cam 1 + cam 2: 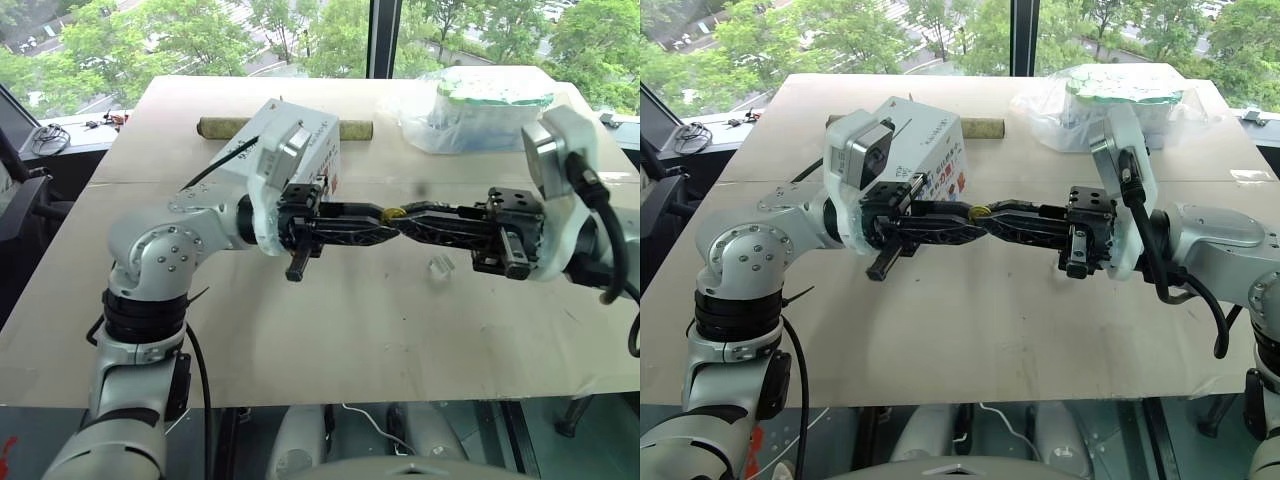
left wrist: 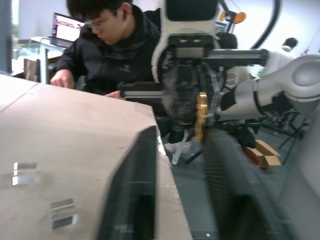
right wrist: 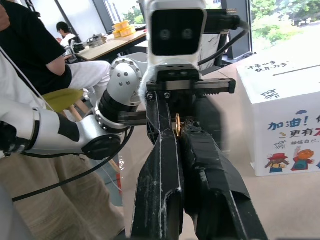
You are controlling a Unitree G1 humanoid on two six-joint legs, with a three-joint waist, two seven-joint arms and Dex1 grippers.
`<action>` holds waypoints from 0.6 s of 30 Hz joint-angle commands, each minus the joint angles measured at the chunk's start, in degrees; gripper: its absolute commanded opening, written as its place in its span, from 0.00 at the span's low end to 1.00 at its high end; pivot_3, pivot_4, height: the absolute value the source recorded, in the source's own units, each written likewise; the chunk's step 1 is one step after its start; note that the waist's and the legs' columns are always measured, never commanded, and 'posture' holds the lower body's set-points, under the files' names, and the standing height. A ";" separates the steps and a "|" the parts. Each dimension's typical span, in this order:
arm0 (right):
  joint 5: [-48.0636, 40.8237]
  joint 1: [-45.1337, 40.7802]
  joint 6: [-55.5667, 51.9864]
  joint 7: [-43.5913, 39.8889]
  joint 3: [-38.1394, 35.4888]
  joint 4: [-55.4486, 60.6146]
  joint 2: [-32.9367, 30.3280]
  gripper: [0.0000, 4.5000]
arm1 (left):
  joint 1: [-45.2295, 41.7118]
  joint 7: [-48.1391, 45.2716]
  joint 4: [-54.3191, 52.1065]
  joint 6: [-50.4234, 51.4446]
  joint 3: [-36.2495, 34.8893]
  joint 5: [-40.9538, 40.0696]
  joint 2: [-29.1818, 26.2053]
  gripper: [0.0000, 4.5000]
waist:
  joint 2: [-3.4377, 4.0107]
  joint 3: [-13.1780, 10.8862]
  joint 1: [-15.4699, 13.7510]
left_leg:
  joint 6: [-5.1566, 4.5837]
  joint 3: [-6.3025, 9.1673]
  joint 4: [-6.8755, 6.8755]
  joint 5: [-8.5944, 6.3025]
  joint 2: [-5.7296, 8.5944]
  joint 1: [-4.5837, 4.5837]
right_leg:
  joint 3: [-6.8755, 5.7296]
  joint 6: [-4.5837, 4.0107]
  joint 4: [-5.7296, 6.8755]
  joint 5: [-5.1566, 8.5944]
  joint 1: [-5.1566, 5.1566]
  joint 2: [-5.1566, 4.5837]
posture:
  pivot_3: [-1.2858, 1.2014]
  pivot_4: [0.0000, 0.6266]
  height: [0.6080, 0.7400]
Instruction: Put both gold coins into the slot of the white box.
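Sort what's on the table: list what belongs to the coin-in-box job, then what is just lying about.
Job:
- gold coin, pinched where the left gripper and right gripper meet
- white box with its slot

Lying about:
- clear-bagged green-and-white package
- cardboard tube
- small clear plastic piece

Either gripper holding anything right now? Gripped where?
A gold coin sits pinched at the tips where the left gripper and right gripper meet, clamped by its flat faces. The right gripper bears it.
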State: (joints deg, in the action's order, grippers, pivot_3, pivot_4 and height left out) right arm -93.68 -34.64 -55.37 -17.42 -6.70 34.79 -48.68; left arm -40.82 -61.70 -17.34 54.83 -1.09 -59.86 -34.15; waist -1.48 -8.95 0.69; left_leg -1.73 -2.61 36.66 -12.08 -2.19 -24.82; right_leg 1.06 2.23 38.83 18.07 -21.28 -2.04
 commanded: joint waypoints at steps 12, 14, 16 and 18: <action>1.18 -0.27 1.43 -2.76 0.31 2.68 -0.11 0.00 | -0.08 1.44 -0.57 1.11 -1.31 -1.97 0.00 0.01 | 0.00 0.00 0.00 | 0.00 0.00 0.00 0.00 0.00 0.00 | 0.00 0.00 0.00 0.00 0.00 0.00 | 0.52 0.24 1.00; 1.05 0.02 1.49 -3.64 0.21 2.71 -0.03 0.07 | 0.18 1.21 -0.82 0.52 -1.24 -1.48 -0.06 0.00 | 0.00 0.00 0.00 | 0.00 0.00 0.00 0.00 0.00 0.00 | 0.00 0.00 0.00 0.00 0.00 0.00 | 0.52 0.24 1.00; 0.97 0.09 1.92 -3.54 0.01 2.60 0.17 0.21 | 0.30 1.28 -0.85 0.17 -1.23 -1.20 0.03 0.00 | 0.00 0.00 0.00 | 0.00 0.00 0.00 0.00 0.00 0.00 | 0.00 0.00 0.00 0.00 0.00 0.00 | 0.52 0.24 1.00; 1.04 -0.10 2.39 -2.98 -0.41 2.57 0.03 0.41 | 0.56 1.46 -0.84 -0.17 -1.30 -0.89 0.15 0.00 | 0.00 0.00 0.00 | 0.00 0.01 0.00 0.00 0.00 0.00 | 0.00 0.00 0.00 0.00 0.00 0.00 | 0.52 0.24 1.00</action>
State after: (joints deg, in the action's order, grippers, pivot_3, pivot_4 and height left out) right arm -91.94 -34.61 -54.57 -20.15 -6.03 35.88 -48.50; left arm -40.22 -60.17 -17.18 55.89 -1.34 -60.66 -34.11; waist -1.48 -8.95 0.69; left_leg -1.73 -2.60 36.66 -12.08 -2.19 -24.82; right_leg 1.05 2.22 38.84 18.07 -21.28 -2.04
